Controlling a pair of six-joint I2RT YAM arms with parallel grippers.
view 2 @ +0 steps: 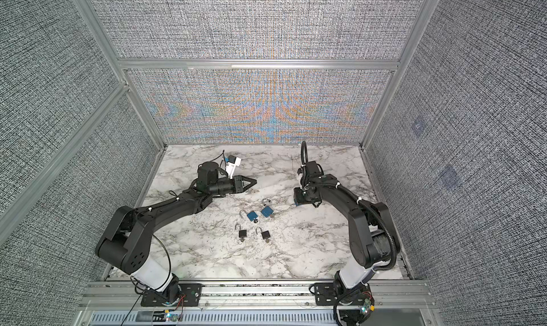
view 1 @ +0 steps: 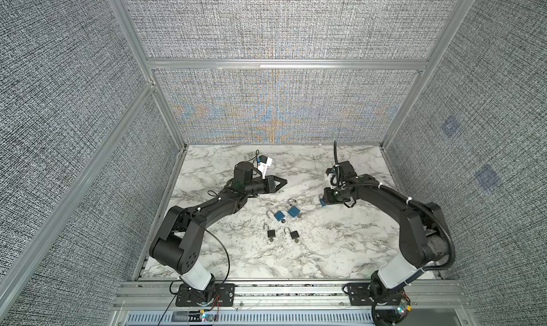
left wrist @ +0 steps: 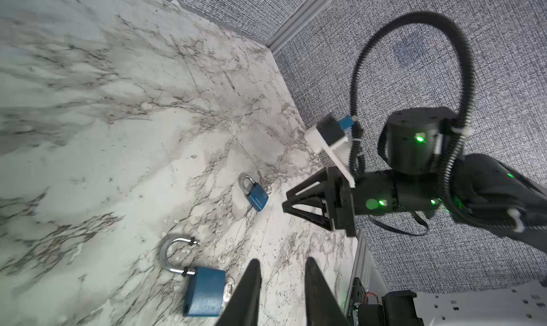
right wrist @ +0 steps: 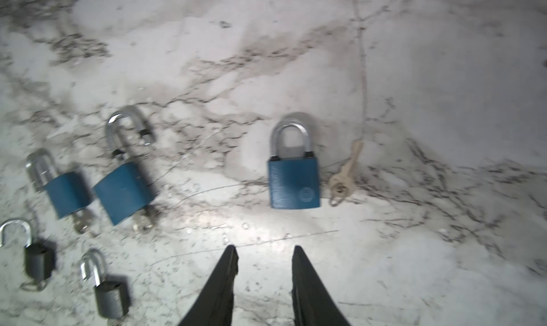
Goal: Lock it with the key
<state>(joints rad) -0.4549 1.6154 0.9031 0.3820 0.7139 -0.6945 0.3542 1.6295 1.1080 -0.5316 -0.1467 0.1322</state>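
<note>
A shut blue padlock [right wrist: 294, 182] lies on the marble table [right wrist: 414, 73] with a loose silver key [right wrist: 343, 176] beside its body. My right gripper [right wrist: 265, 247] hangs open just short of this padlock, nothing between its fingers. In the left wrist view the same padlock [left wrist: 256, 195] lies just ahead of the right gripper [left wrist: 285, 200]. My left gripper [view 1: 285, 181] hovers open and empty farther left. In its wrist view, a blue padlock [left wrist: 204, 292] with an open shackle and a key in it lies beside the left gripper [left wrist: 282, 259].
Two blue padlocks [view 1: 279, 216] [view 1: 293, 211] and two small black padlocks [view 1: 271, 233] [view 1: 294, 235] lie in the middle of the table, keys in their bodies. Aluminium rails and fabric walls [view 1: 281, 102] close in the table on three sides.
</note>
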